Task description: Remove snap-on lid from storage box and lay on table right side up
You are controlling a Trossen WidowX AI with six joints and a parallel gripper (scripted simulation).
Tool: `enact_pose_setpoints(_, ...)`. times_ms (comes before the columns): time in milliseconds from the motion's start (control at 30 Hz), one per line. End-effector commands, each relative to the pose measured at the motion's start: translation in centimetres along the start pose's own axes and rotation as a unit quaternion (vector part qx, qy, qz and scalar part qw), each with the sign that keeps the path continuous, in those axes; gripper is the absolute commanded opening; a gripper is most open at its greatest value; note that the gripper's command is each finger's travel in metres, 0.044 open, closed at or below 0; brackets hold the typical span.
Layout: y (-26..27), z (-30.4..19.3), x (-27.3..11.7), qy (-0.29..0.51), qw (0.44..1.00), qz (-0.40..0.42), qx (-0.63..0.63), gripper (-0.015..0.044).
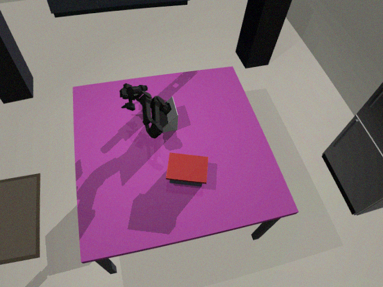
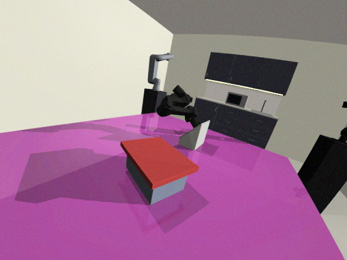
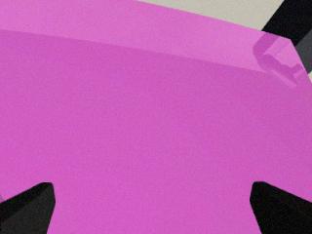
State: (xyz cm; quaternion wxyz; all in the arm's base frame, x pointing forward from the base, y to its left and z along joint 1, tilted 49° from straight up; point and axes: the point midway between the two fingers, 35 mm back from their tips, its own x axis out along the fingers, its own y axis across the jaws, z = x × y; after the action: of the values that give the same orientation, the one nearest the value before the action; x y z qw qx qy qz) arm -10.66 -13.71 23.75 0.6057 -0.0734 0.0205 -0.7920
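The red lid (image 1: 187,167) (image 2: 159,161) sits right side up on top of the storage box, overhanging its sides. The blue-grey storage box (image 1: 186,182) (image 2: 169,189) stands on the magenta table (image 1: 241,188) (image 2: 252,218), mostly hidden under the lid in the top view. My gripper (image 3: 155,193) is open, with its two dark fingertips far apart and nothing between them in the wrist view. It is held above the table, well away from the box and lid, at the upper left in the top view. Neither box nor lid shows in the wrist view.
A grey wedge-shaped mount (image 1: 173,121) (image 2: 200,136) stands at the arm's base, between the arm and the box's side of the table. Dark pedestals (image 1: 259,33) (image 2: 322,170) stand beyond the table edges. Arm shadows cross the table.
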Motion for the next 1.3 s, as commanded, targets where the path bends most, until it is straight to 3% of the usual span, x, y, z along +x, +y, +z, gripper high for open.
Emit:
enact_pose_setpoints(0, -0.2, 0.1, 0.0, 0.0, 1.0, -0.005, 0.004, 0.0374)
enact_pose_setpoints(167, -5.2, 1.6, -1.9, -0.019, 0.986, -0.157, 0.051, 0.0243)
enact_pose_setpoints(300, -9.0, 2.7, -5.2, -0.04, 0.95, -0.302, 0.068, 0.0235)
enact_pose_setpoints(500, -6.4, 2.3, -3.3, -0.023, 0.979, -0.196, 0.052, 0.0235)
enact_pose_setpoints(800, -7.2, 2.9, -3.8, -0.034, 0.972, -0.224, 0.059, 0.0235)
enact_pose_setpoints(1067, -15.6, 3.5, -11.7, -0.146, 0.852, -0.451, 0.222, 0.0235)
enact_pose_setpoints(1133, -16.1, 3.5, -12.6, -0.156, 0.839, -0.467, 0.231, 0.0235)
enact_pose_setpoints(1267, -18.3, 3.0, -17.6, -0.214, 0.755, -0.554, 0.278, 0.0235)
